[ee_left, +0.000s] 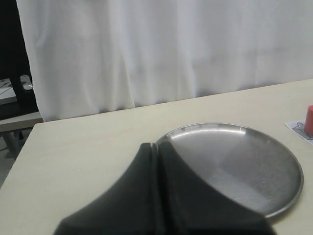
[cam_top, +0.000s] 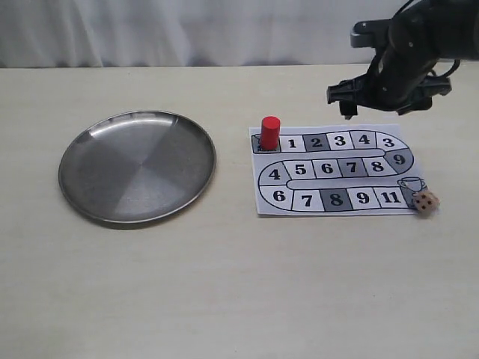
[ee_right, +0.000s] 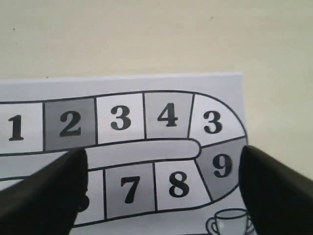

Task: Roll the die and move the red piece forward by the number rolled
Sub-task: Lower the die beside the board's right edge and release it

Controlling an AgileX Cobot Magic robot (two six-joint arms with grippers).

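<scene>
The red piece (cam_top: 270, 132) stands upright on the first square at the far left of the paper board (cam_top: 333, 203). It also peeks in at the edge of the left wrist view (ee_left: 309, 120). The beige die (cam_top: 426, 202) lies on the table touching the board's near right corner, beside the printed cup. My right gripper (cam_top: 378, 105) hangs open above the board's far right end. In the right wrist view this gripper (ee_right: 161, 164) has its jaws wide apart over squares 7, 8 and 9, holding nothing; the die is out of that view. My left gripper (ee_left: 156, 147) is shut and empty.
A round steel plate (cam_top: 137, 166) lies left of the board, with nothing in it. In the left wrist view the plate (ee_left: 244, 161) sits just beyond the shut fingers. A white curtain hangs behind the table's far edge.
</scene>
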